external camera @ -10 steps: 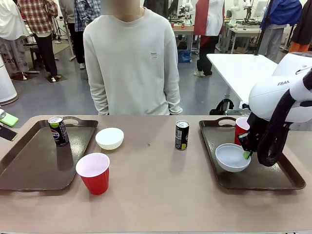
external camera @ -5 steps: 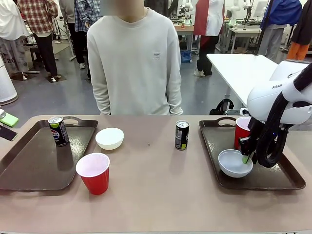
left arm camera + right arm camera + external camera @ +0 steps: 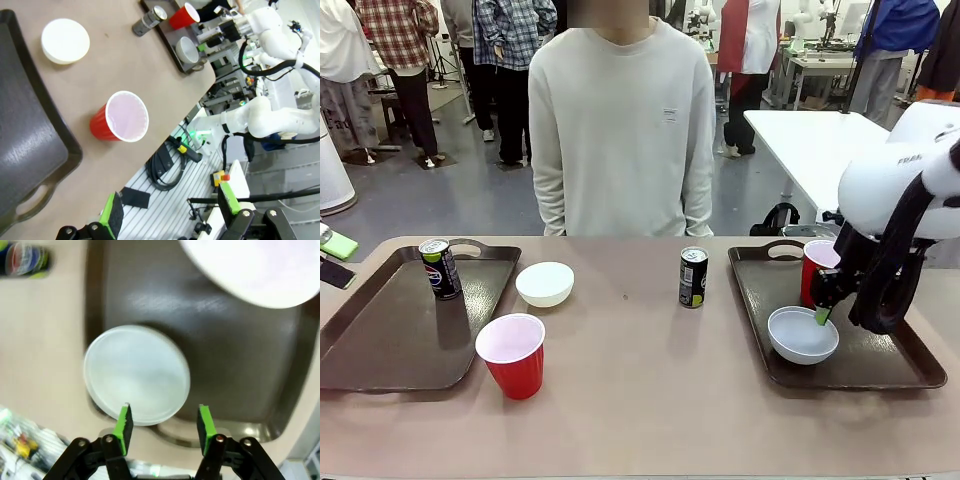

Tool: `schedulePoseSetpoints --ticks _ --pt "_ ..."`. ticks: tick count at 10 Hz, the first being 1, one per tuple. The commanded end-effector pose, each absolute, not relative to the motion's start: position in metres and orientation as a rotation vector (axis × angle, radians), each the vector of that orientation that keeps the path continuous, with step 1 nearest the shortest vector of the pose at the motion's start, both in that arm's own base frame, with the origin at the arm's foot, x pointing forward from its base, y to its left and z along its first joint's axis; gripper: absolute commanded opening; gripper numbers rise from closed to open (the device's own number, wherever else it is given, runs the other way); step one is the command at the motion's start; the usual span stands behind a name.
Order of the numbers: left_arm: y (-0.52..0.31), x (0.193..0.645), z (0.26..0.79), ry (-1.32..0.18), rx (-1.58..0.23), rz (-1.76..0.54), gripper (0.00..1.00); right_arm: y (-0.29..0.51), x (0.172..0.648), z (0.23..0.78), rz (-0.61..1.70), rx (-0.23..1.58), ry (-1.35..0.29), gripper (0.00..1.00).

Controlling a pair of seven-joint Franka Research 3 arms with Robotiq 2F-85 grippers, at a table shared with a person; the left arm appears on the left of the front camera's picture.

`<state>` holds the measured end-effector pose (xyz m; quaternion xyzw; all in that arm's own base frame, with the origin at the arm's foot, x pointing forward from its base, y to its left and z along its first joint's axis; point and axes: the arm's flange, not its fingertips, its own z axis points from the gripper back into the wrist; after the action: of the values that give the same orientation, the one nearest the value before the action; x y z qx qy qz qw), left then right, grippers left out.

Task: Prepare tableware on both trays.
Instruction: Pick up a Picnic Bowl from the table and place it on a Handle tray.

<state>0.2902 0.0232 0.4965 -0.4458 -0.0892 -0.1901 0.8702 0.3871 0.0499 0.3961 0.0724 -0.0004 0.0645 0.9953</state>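
White bowl in right tray; right gripper above it, fingers apart. Left gripper spread too. Can print unreadable.

person in cream sweatshirt, far side | green flat item, left edge | white table behind

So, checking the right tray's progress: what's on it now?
A white bowl and a red cup stand on the right tray; the right arm hides part of the cup and some tray floor.
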Motion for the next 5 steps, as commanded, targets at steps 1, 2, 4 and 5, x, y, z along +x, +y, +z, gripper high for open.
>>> schedulePoseSetpoints --ticks 1,2,4,5 --pt "0.023 0.290 0.496 -0.186 -0.931 -0.398 1.00 0.045 0.363 0.441 0.297 0.694 0.179 0.76" --pt "0.023 0.290 0.496 -0.186 -0.931 -0.398 1.00 0.038 0.349 0.465 0.262 0.950 0.234 0.76" --pt "0.023 0.290 0.496 -0.186 -0.931 -0.398 1.00 0.021 0.320 0.502 -0.052 1.304 0.138 0.76" --pt "0.023 0.290 0.496 -0.186 -0.931 -0.398 1.00 0.012 0.306 0.507 -0.183 1.400 0.149 0.76"
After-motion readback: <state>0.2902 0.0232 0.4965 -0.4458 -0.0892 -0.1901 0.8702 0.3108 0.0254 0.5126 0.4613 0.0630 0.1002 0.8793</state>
